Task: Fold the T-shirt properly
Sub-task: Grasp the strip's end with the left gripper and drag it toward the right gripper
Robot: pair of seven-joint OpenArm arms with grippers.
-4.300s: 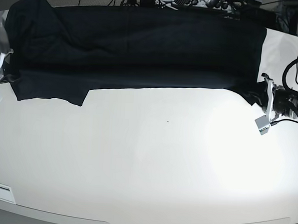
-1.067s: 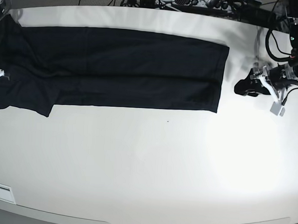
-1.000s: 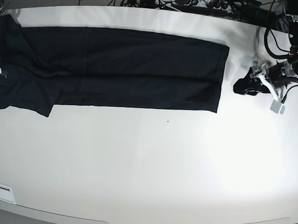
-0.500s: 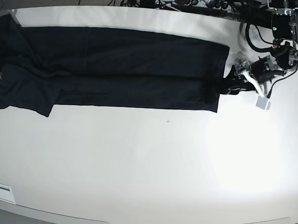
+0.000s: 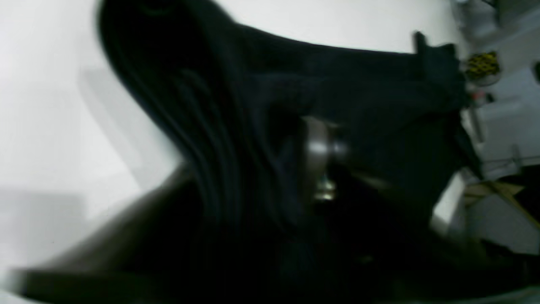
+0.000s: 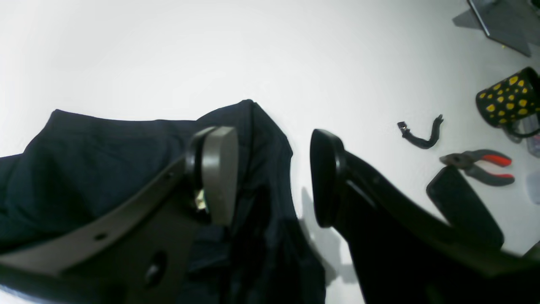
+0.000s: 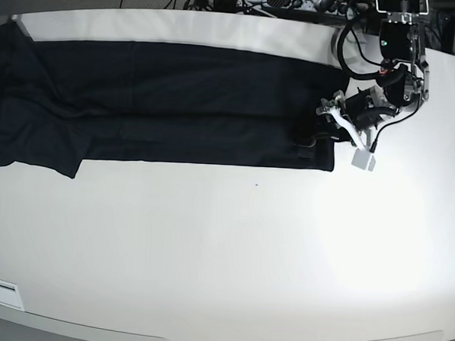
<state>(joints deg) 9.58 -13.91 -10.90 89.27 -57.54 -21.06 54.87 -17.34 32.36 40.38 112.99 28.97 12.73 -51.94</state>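
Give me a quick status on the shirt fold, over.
Left gripper on the shirt's hem end, grip unclear. Right gripper open over the sleeve end. Shirt folded in a long band on the table. Nothing in the way.

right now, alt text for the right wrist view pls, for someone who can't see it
The right gripper stands open above the edge of the black T-shirt, one finger over the cloth and the other over the bare white table. Far right lie red-handled pliers and a black, yellow-spotted mug.
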